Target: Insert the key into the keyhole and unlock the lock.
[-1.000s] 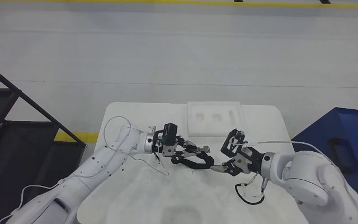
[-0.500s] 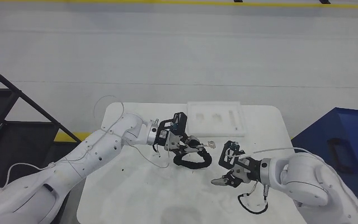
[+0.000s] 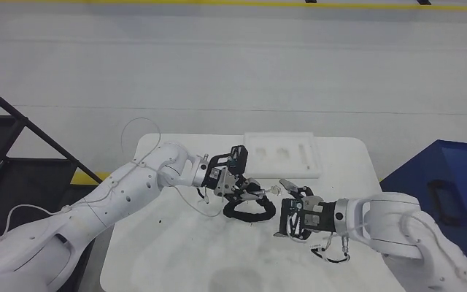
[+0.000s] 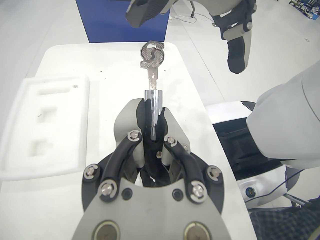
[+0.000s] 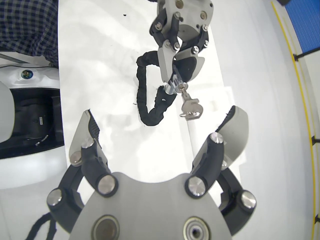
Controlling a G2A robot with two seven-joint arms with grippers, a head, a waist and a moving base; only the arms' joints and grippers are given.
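Note:
My left gripper point(image 4: 152, 116) is shut on the chrome cylinder point(image 4: 156, 106) of a black cable lock point(image 3: 248, 212), held a little above the white table point(image 3: 168, 255). A silver key point(image 4: 152, 53) sticks out of the cylinder's end, its blade partly in the keyhole. In the right wrist view the key point(image 5: 191, 108) hangs just beyond my right gripper point(image 5: 161, 121), which is open with its fingers spread to either side and not touching it. The lock's black cable point(image 5: 147, 96) loops down to the table. From above, the right gripper point(image 3: 288, 208) faces the left gripper point(image 3: 244, 191).
A white foam tray point(image 3: 281, 155) with shaped recesses lies at the table's far edge, just behind the lock. A blue bin point(image 3: 438, 182) stands off the table's right side and a black rack point(image 3: 29, 182) off its left.
The right gripper drew away from the lock toward the near edge, then turned and came back toward the key, open. The left gripper carried the lock slightly toward the foam tray.

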